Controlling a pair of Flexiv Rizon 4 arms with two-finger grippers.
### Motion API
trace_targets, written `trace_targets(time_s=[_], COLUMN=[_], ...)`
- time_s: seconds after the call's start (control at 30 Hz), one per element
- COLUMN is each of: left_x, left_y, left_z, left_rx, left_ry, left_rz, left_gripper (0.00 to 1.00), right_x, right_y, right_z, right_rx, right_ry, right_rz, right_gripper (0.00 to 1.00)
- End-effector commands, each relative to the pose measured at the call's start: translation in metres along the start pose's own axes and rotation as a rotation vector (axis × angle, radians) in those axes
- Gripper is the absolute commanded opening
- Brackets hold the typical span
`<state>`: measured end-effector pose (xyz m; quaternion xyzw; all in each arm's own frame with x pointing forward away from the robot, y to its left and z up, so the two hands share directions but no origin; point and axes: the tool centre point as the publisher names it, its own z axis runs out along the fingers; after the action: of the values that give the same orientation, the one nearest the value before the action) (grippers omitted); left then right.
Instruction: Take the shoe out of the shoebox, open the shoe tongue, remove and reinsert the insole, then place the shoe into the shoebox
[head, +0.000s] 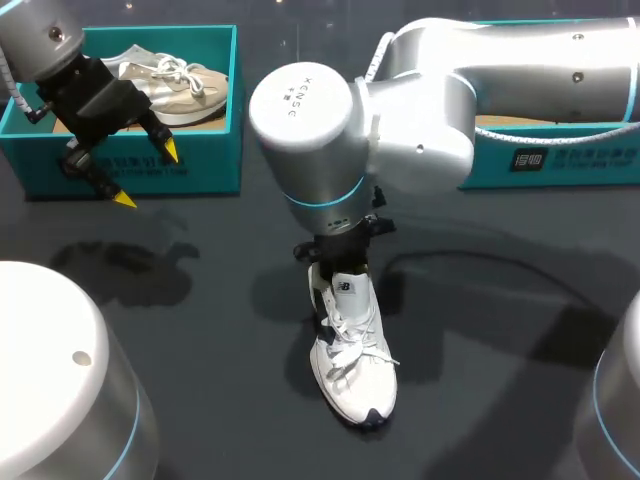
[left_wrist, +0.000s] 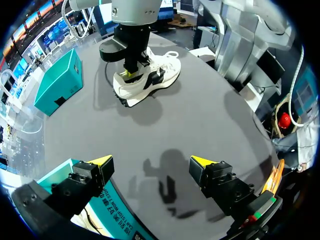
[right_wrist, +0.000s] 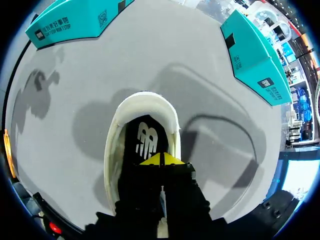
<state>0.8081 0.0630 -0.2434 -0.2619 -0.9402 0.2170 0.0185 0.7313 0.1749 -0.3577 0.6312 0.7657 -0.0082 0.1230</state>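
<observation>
There are one white shoe (head: 352, 350), one beige shoe (head: 175, 85), two teal shoeboxes (head: 200, 165) and two hands (head: 147, 175).

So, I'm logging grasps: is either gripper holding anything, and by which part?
Left gripper: open, nothing. Right gripper: tips together inside the shoe at its heel, on the insole; whether they pinch it cannot be told.
</observation>
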Motion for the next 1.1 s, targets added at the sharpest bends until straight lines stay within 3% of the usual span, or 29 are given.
trace_targets(time_s=[0.03,0.37,0.63,0.8,1.1], left_x=[0.001,0.001,0.001,0.001,0.001], left_y=[0.000,0.000,0.000,0.000,0.000], left_z=[-0.001,-0.001,-0.001,-0.001,-0.001], left_rx=[-0.003,-0.003,-0.003,-0.003,-0.003], left_ry=[0.000,0.000,0.000,0.000,0.000], left_rz=[0.001,0.001,0.001,0.001,0.001], left_gripper=[1.00,1.00,1.00,1.00,1.00], right_x=[-0.012,0.003,0.013,0.017,0.026], right_y=[0.000,-0.005,-0.014,-0.018,-0.023], right_z=[-0.001,0.001,-0.004,-0.010,-0.018], right_rx=[0.040,0.137,0.169,0.193,0.215], right_ry=[0.195,0.284,0.296,0.279,0.234], right_rz=[-0.017,-0.083,-0.097,-0.086,-0.079], right_gripper=[0.00,0.01,0.20,0.39,0.52])
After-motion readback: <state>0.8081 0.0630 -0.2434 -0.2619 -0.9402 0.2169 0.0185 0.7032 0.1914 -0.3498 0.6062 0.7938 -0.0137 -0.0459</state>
